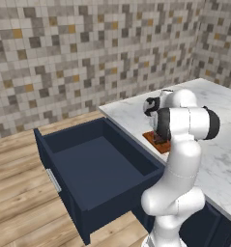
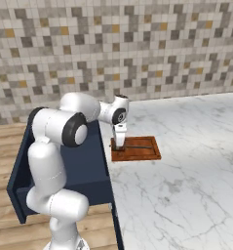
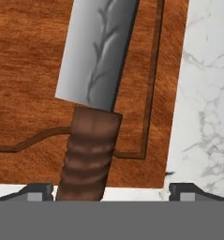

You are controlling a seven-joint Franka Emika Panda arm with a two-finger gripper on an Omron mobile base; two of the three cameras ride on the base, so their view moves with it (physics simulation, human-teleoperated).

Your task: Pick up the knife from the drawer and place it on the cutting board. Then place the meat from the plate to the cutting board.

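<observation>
Hand view shows the knife [image 3: 92, 103] lying flat on the cutting board [image 3: 24, 84], its ribbed handle running between the end effector's [image 3: 111, 191] fingertips [image 3: 38, 191], which stand wide apart and clear of it. The board sits near the marble surface's [image 2: 186, 185] edge, beside the open drawer [image 1: 95, 169].

Bright, even rendered light; soft shadows, slightly blurry textures.

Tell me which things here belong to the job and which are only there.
Job: knife, cutting board, drawer, gripper open over the knife handle.
Only there: marble counter, tiled wall, wooden floor.
</observation>
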